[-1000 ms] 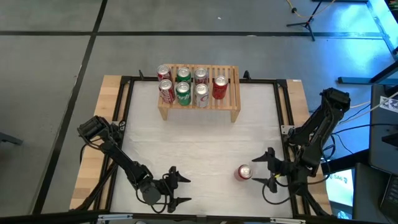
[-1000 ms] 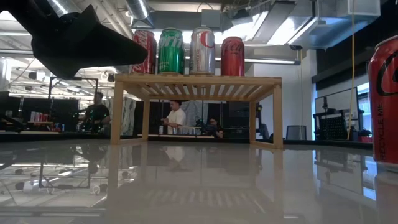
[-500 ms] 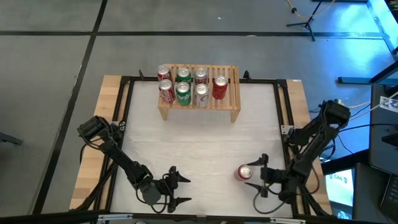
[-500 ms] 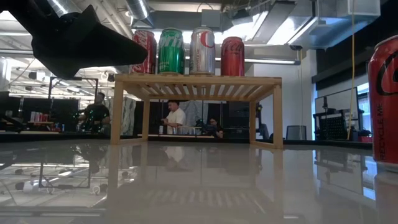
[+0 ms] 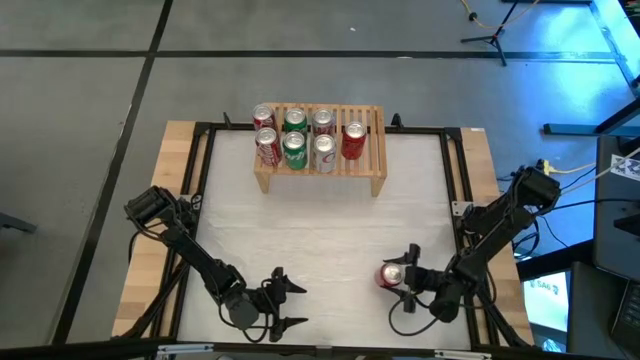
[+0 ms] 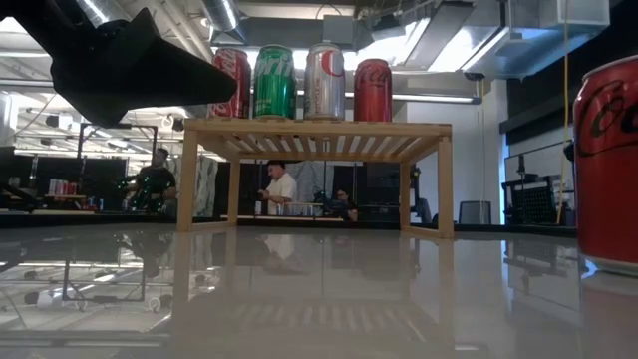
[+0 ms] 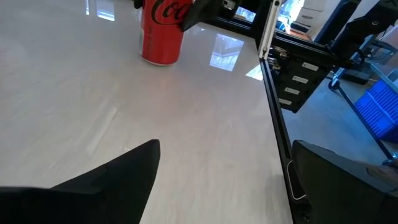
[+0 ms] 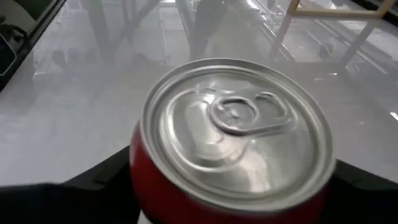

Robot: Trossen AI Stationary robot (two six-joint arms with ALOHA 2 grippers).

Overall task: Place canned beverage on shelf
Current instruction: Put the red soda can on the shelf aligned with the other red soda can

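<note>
left gripper point(image 5: 290, 305) open; right gripper point(image 5: 407, 283) low.

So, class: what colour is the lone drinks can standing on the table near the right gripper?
Red body, silver top; the low view shows it best.

Glare on glossy table point(image 6: 319, 289)

The room has a grey concrete floor point(image 5: 90, 100) crossed by dark seams. A stand with thin legs point(image 5: 492, 30) sits on it, far from the desk point(image 5: 320, 225), whose pale glossy top has a black frame and light wood edges. Beyond the desk, exposed ducts and pipes point(image 6: 439, 40) run under the ceiling, and people point(image 6: 282, 186) sit at distant workstations. Blue light falls on equipment point(image 5: 615, 40) at one side.
</note>
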